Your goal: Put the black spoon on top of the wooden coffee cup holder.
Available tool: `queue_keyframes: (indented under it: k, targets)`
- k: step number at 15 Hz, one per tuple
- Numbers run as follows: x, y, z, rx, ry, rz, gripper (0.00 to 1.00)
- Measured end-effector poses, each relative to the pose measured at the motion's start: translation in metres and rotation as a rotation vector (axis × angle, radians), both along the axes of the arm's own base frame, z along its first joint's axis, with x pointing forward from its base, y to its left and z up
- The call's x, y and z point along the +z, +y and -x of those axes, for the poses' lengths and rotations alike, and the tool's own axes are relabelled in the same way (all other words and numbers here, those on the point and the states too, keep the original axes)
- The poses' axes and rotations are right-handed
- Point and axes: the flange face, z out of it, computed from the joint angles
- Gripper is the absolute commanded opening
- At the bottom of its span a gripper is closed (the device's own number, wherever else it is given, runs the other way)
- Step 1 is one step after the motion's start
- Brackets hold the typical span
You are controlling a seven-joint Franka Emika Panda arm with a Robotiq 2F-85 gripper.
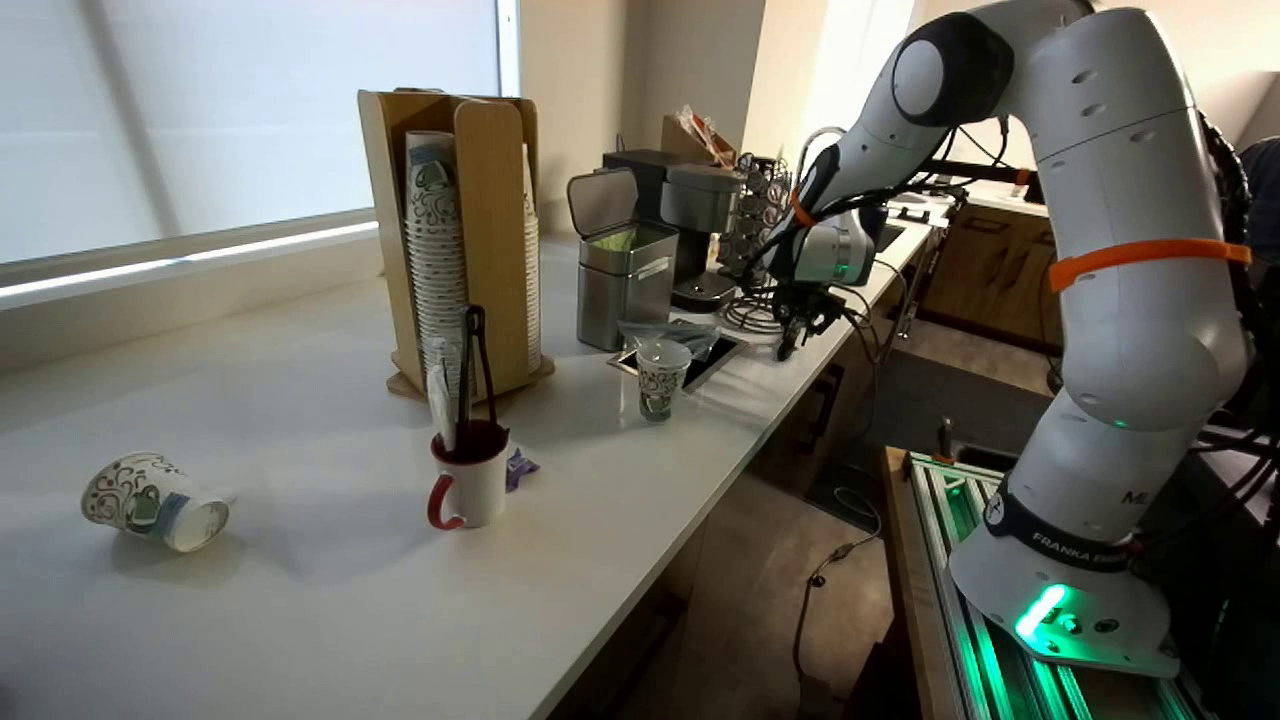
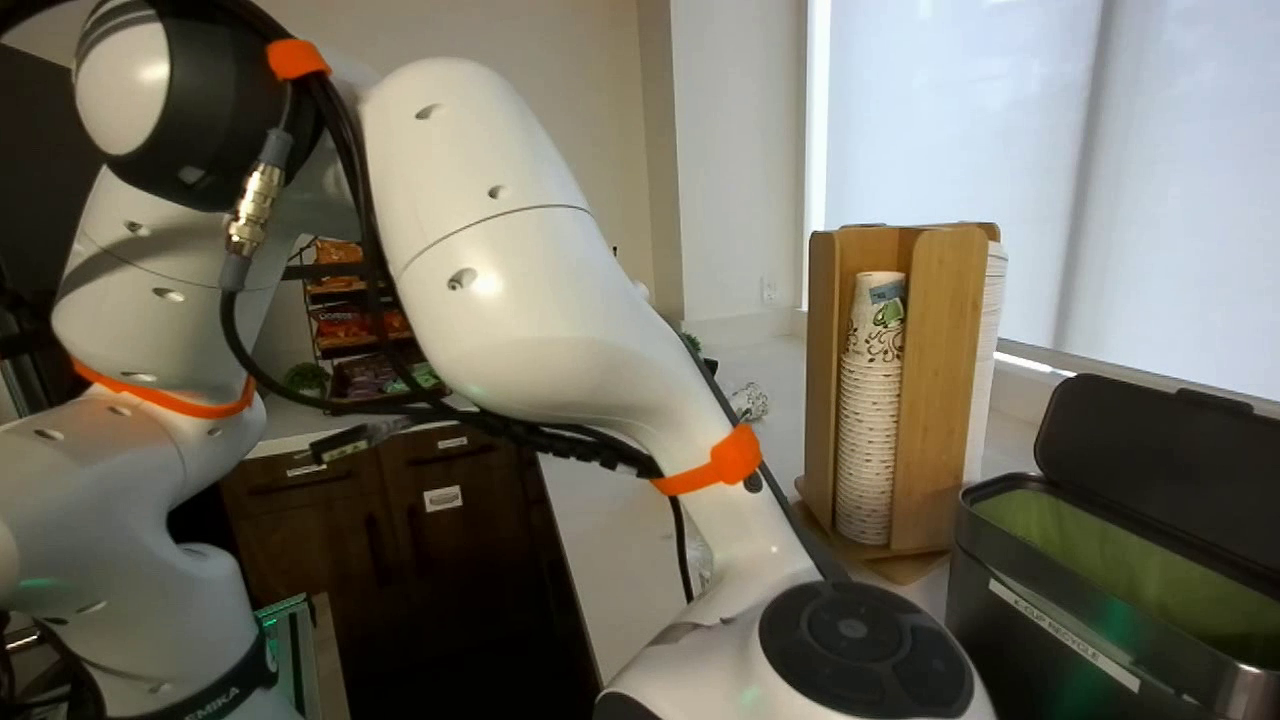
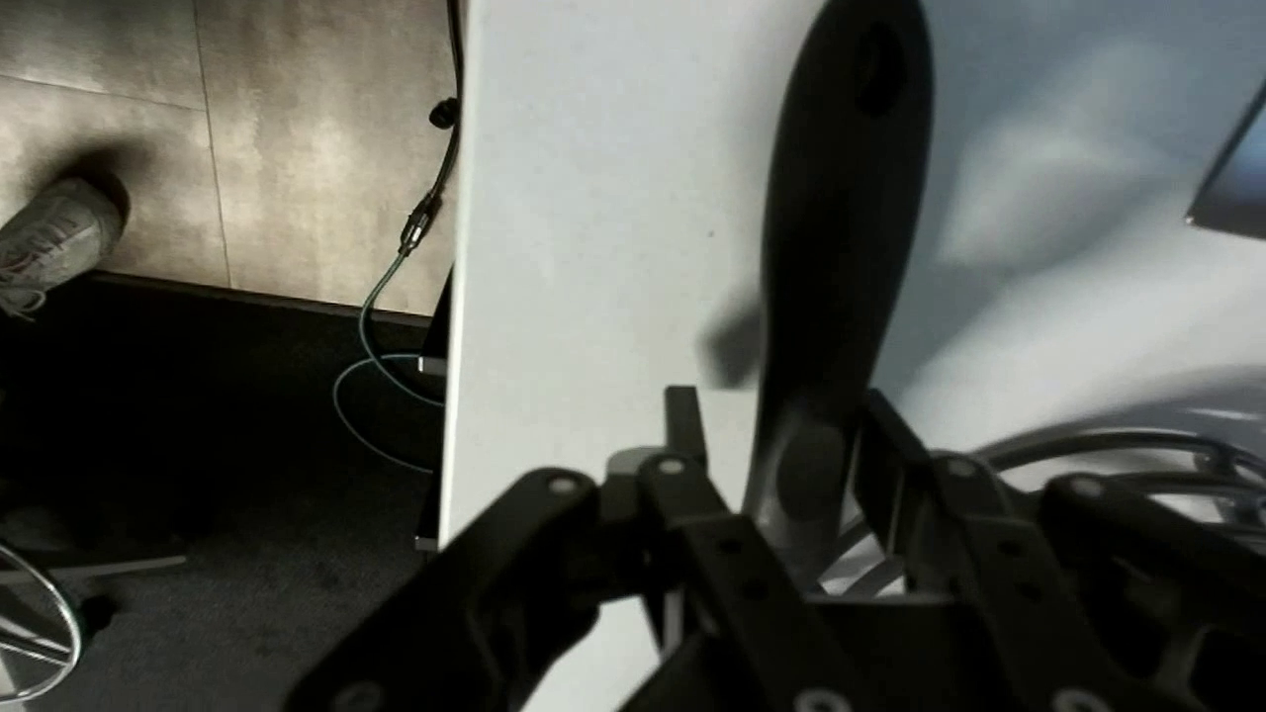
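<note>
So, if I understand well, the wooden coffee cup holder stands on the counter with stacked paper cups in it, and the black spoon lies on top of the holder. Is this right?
Not quite: the black spoon is not on top of the wooden coffee cup holder. The wrist view shows it between the fingers of the open gripper, with the white counter beneath. The rest holds.

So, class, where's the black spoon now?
In the wrist view, the spoon shows right of centre with the counter behind it, its lower part seen between the open gripper's fingers.
</note>
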Motion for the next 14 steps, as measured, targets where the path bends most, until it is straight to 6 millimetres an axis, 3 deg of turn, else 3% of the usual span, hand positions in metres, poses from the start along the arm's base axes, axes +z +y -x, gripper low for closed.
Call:
queue_keyframes:
  k: [2,8,14]
  targets:
    - [0.005,-0.004,0.001,-0.007,-0.004,0.012,0.04]
    - [0.035,-0.022,0.025,-0.087,0.019,0.082,0.06]
    - [0.102,-0.014,0.039,-0.119,-0.087,0.139,0.06]
